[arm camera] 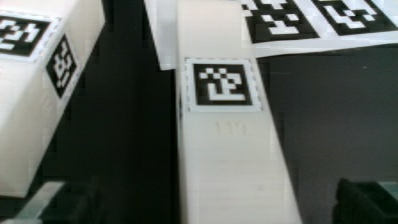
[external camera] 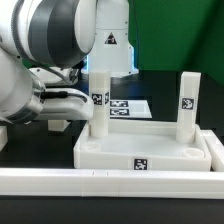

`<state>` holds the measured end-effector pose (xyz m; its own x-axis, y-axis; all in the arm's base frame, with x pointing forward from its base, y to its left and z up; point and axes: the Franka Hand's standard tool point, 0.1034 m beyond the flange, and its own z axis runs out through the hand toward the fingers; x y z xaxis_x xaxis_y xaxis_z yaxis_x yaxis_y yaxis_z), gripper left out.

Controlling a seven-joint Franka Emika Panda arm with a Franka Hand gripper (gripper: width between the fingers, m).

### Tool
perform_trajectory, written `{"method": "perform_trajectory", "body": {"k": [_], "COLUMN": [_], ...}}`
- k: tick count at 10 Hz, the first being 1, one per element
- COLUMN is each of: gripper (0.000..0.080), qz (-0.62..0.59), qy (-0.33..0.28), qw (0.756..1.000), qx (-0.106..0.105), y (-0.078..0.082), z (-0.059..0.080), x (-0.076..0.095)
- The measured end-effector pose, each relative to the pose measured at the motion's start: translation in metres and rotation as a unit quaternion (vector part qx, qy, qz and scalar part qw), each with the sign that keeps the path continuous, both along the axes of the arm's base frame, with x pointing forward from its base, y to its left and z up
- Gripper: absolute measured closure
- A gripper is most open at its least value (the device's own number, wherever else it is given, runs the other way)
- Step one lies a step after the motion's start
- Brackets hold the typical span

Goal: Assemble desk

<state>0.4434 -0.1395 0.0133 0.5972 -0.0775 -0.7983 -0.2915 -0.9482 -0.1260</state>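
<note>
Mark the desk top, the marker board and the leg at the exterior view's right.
desk top (external camera: 108,155): exterior view, front wall.
marker board (external camera: 130,106): exterior view, printed surface.
leg (external camera: 188,123): exterior view, face below its tag.

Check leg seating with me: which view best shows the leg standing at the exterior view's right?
The exterior view: the leg stands whole and upright at a corner of the desk top, its tag facing the camera. The wrist view shows a tagged white part close up; I cannot tell whether it is this leg.
</note>
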Motion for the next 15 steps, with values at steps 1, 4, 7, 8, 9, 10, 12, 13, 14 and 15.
{"method": "perform_trajectory", "body": {"k": [1, 4, 7, 8, 9, 10, 12, 13, 14, 15], "gripper": [0.0150, 0.0412, 0.0511, 0.0511, 0.0511, 0.0511, 0.0511, 0.0511, 0.0511, 0.0510], "qz": [0.000, 0.000, 0.001, 0.001, 0.003, 0.013, 0.030, 0.035, 0.037, 0.042], "qy": [0.001, 0.002, 0.002, 0.002, 0.001, -0.006, -0.028, -0.035, -0.043, -0.059], "qw": [1.000, 1.000, 1.000, 1.000, 1.000, 1.000, 0.999, 0.998, 0.998, 0.997], "qx": [0.000, 0.001, 0.001, 0.001, 0.002, 0.010, 0.023, 0.027, 0.029, 0.028], "y": [0.000, 0.001, 0.001, 0.001, 0.001, -0.001, -0.007, -0.006, -0.004, -0.003], "z": [-0.001, -0.002, -0.002, -0.002, -0.001, 0.001, 0.018, 0.030, 0.046, 0.061], "x": [-0.001, -0.001, -0.001, -0.001, 0.000, 0.003, 0.014, 0.019, 0.027, 0.039]}}
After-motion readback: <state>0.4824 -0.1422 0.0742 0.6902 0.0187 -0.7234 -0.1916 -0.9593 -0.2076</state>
